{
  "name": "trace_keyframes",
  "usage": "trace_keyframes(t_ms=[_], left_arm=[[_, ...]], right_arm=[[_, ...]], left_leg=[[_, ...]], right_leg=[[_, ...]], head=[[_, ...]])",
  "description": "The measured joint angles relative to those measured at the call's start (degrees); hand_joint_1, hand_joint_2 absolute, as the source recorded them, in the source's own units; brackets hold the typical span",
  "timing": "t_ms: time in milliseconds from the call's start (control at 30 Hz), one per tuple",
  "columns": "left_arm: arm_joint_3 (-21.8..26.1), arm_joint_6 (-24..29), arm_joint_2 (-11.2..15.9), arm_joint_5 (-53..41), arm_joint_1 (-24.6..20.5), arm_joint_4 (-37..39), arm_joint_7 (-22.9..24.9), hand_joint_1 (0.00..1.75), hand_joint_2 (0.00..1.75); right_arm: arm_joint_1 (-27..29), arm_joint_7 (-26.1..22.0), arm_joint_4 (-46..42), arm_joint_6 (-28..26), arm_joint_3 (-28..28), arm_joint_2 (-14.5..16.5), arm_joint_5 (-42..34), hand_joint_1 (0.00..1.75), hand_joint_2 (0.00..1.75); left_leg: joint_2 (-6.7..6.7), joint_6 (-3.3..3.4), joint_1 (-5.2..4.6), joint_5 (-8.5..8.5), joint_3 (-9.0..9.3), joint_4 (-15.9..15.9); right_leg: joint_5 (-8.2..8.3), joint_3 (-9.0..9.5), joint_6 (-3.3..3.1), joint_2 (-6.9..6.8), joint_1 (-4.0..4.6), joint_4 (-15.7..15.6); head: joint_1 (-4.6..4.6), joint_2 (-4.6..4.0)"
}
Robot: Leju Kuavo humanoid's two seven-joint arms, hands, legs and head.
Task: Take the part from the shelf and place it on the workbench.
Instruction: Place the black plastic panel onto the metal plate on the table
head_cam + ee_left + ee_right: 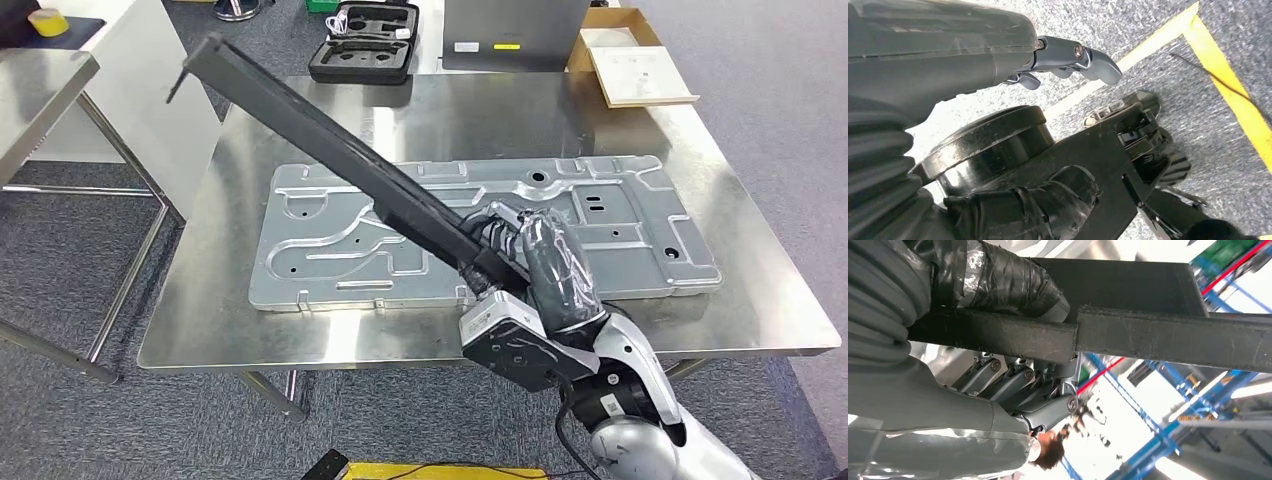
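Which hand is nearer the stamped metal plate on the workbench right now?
Right. The right hand grips the long black part directly above the stamped metal plate. The left hand hangs over the carpeted floor, away from the plate.

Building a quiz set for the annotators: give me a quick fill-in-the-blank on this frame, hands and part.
1. The long black bar is gripped by the robot's ____ hand.
2. The bar is held slanted above a stamped ____ panel lying on the workbench.
3. The left hand holds ____ and hangs over the floor.
4. Beyond the workbench lies an open black ____.

Missing words: right; metal; nothing; case
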Motion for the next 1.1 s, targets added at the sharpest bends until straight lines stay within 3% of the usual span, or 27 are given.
trace_keyframes(t_ms=[33, 100, 233, 300, 367, 400, 433, 467, 533, 600, 667, 767, 800, 867, 933, 967, 1033, 1100], left_arm=[[-0.1, -0.1, 0.1, -0.1, -0.1, 0.0, 0.1, 0.0, 1.75], [-0.2, -0.3, 0.2, -0.5, -0.4, 0.0, 0.3, 0.0, 1.75], [-0.6, -0.5, 0.4, -0.9, -0.6, 0.0, 0.3, 0.0, 1.75], [-0.9, -0.6, 0.5, -0.9, -0.8, 0.0, 0.1, 0.0, 1.75], [-1.1, -0.8, 0.5, -0.8, -0.9, 0.0, -0.3, 0.0, 1.75], [-1.1, -0.9, 0.5, -0.7, -0.9, 0.0, -0.6, 0.0, 1.75], [-1.2, -0.9, 0.5, -0.5, -0.9, 0.0, -0.9, 0.0, 1.75], [-1.2, -0.9, 0.5, -0.2, -0.9, 0.0, -1.2, 0.0, 1.75], [-1.2, -0.9, 0.6, 0.3, -0.8, 0.1, -1.9, 0.0, 1.75], [-1.2, -0.9, 0.7, 0.7, -0.6, 0.1, -2.4, 0.0, 1.75], [-1.2, -0.9, 0.8, 0.9, -0.4, 0.2, -2.6, 0.0, 1.75], [-1.2, -1.0, 1.0, 1.0, -0.3, 0.3, -2.8, 0.0, 1.75], [-1.2, -0.9, 1.0, 1.0, -0.4, 0.4, -2.9, 0.0, 1.75], [-1.2, -0.9, 0.9, 1.0, -0.6, 0.4, -3.1, 0.0, 1.75], [-1.2, -1.0, 0.8, 1.0, -0.5, 0.4, -3.3, 0.0, 1.75], [-1.2, -1.0, 0.8, 1.0, -0.4, 0.4, -3.4, 0.0, 1.75], [-1.2, -1.1, 0.8, 1.0, -0.3, 0.4, -3.7, 0.0, 1.75], [-1.2, -1.1, 1.0, 1.0, -0.5, 0.5, -3.9, 0.0, 1.75]], right_arm=[[-0.9, 1.2, 0.5, 0.8, 0.0, -0.6, 2.1, 1.75, 1.75], [-3.2, 4.1, 1.9, 3.6, 0.0, -2.1, 7.8, 1.75, 1.75], [-8.8, 6.6, 6.9, 10.9, 0.2, -5.3, 18.9, 1.75, 1.75], [-12.3, 6.6, 9.7, 14.5, 1.2, -6.5, 24.2, 1.75, 1.75], [-15.6, 6.3, 12.5, 18.0, 2.9, -7.6, 28.5, 1.75, 1.75], [-16.9, 6.0, 13.9, 20.1, 3.9, -8.1, 30.3, 1.75, 1.75], [-17.9, 5.7, 15.3, 22.2, 4.9, -8.6, 31.7, 1.75, 1.75], [-18.9, 5.2, 16.7, 24.4, 6.0, -9.0, 33.1, 1.75, 1.75], [-20.9, 4.4, 19.5, 28.1, 8.3, -9.8, 35.7, 1.75, 1.75], [-22.5, 4.1, 22.4, 30.3, 10.3, -10.5, 37.3, 1.75, 1.75], [-23.1, 4.0, 24.8, 31.3, 12.1, -10.9, 37.8, 1.75, 1.75], [-23.2, 3.6, 27.4, 31.8, 14.2, -11.8, 38.1, 1.75, 1.75], [-23.4, 3.6, 28.1, 31.8, 14.7, -12.0, 38.1, 1.75, 1.75], [-23.6, 3.5, 29.6, 31.9, 15.8, -12.1, 38.4, 1.75, 1.75], [-23.2, 3.3, 30.9, 31.8, 17.0, -12.0, 38.8, 1.75, 1.75], [-23.0, 2.9, 31.4, 31.7, 17.6, -11.8, 39.2, 1.75, 1.75], [-22.7, 1.9, 32.0, 31.3, 18.8, -11.1, 40.2, 1.75, 1.75], [-22.9, 1.3, 32.4, 30.9, 19.7, -9.9, 41.1, 1.75, 1.75]], left_leg=[[-0.02, -0.25, -0.11, -0.32, -0.14, 0.4], [-0.05, -0.83, -0.32, -0.64, -0.77, 1.1], [0.0, -1.84, -0.38, -1.04, -1.83, 1.9], [0.08, -2.32, -0.31, -3.43, -4.16, 6.4], [0.1, -2.57, -0.28, -6.09, -8.24, 13.9], [0.11, -2.56, -0.29, -6.45, -10.0, 16.7], [0.11, -2.44, -0.31, -5.75, -10.92, 17.5], [0.1, -2.18, -0.36, -3.95, -10.82, 16.1], [0.06, -1.14, -0.66, 1.01, -8.2, 8.9], [-0.02, -0.15, -1.14, 3.98, -6.05, 3.6], [-0.11, 0.15, -1.54, 4.38, -5.75, 2.5], [-0.25, 0.4, -0.9, 4.09, -3.7, -1.2], [-0.33, 0.5, -0.57, 3.86, -2.94, -2.5], [-0.46, 0.66, -0.41, 3.43, -2.53, -2.9], [-0.47, 0.55, -0.22, 2.65, -2.14, -2.4], [-0.5, 0.33, -0.02, 2.1, -1.9, -1.9], [-0.57, -0.48, 0.54, 0.58, -1.7, -0.4], [-0.64, -1.6, 0.64, -0.9, -2.23, 1.7]], right_leg=[[1.63, 1.31, 0.01, 0.01, -0.03, -3.4], [2.52, 2.64, -0.25, 0.14, 0.02, -7.2], [2.52, 2.48, -1.25, 0.22, -0.09, -8.0], [2.71, 2.54, -1.65, 0.16, -0.22, -8.3], [2.65, 2.54, -1.9, 0.12, -0.1, -8.3], [2.55, 2.6, -2.0, 0.08, 0.03, -8.3], [2.42, 2.68, -2.11, 0.06, 0.16, -8.3], [2.26, 2.83, -2.18, 0.07, 0.29, -8.3], [1.82, 3.33, -2.2, 0.14, 0.51, -8.4], [1.62, 3.61, -1.98, 0.14, 0.57, -8.6], [1.82, 3.58, -1.59, 0.08, 0.33, -9.0], [1.19, 2.81, -0.89, 0.13, 0.35, -8.8], [0.31, 1.56, -0.67, 0.19, 0.36, -6.7], [-1.64, -2.71, 0.02, 0.33, 0.03, 0.4], [-1.52, -6.51, 0.93, 0.36, -0.65, 5.6], [-0.07, -7.08, 1.33, 0.33, -1.06, 5.3], [4.18, -5.44, 2.05, 0.3, -1.75, -0.5], [5.74, -3.39, 2.05, 0.43, -1.9, -5.3]], head=[[0.01, 0.0], [-0.11, 0.0], [-0.45, 0.0], [-0.6, 0.0], [-0.68, 0.0], [-0.67, 0.0], [-0.67, 0.0], [-0.68, 0.0], [-0.59, 0.0], [-0.41, 0.0], [-0.46, 0.0], [-0.32, 0.0], [-0.17, 0.0], [0.19, 0.0], [0.23, 0.0], [0.23, 0.0], [0.27, 0.0], [0.63, 0.0]])
